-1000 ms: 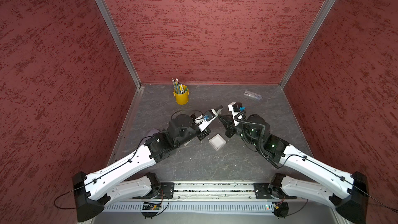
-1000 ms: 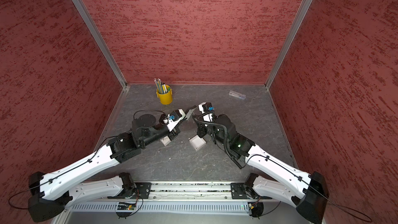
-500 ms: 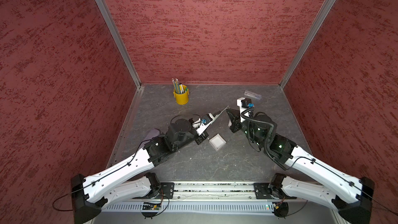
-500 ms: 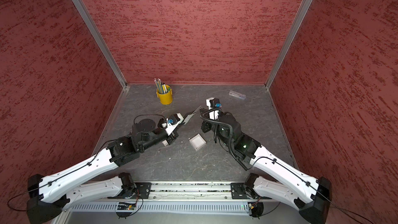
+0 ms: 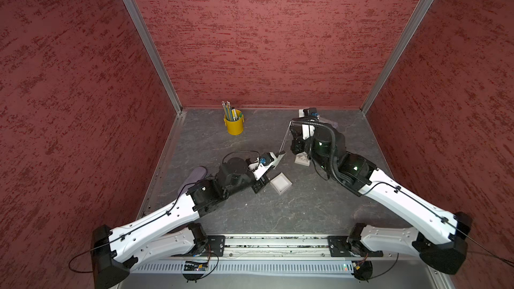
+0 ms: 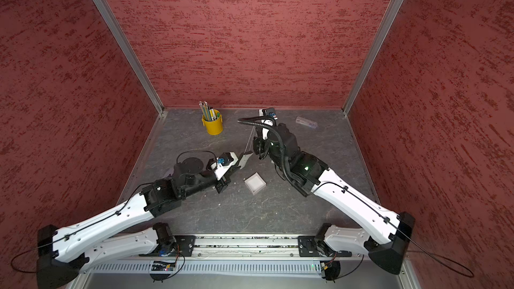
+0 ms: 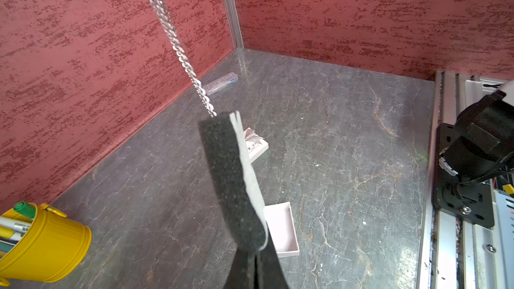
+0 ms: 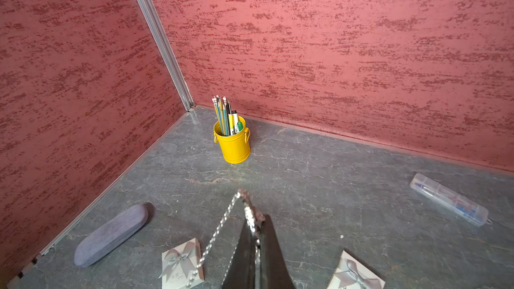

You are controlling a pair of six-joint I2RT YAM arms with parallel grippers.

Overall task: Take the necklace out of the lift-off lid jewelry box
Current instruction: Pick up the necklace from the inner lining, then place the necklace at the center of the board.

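— What's over on the left?
— A grey-purple case [image 5: 195,175] lies by the left wall, and a yellow pencil cup [image 5: 233,125] stands near the back wall. The left gripper [image 7: 257,254] is clamped on a foam insert [image 7: 224,168], black with a white backing, held clear of the table [image 5: 250,212].
— And the necklace?
— The necklace [image 7: 178,51] is out of the box, up in the air. It's a silver chain running from the insert's tip up to the right gripper [image 8: 257,226], whose jaws are pinched together on it.
— The box itself?
— The box base [image 5: 281,183] lies open on the table just beside the left gripper. A lid [image 5: 301,160] with a bow lies near the right arm's wrist. Far right, a clear case [image 6: 306,122] rests near the back wall.
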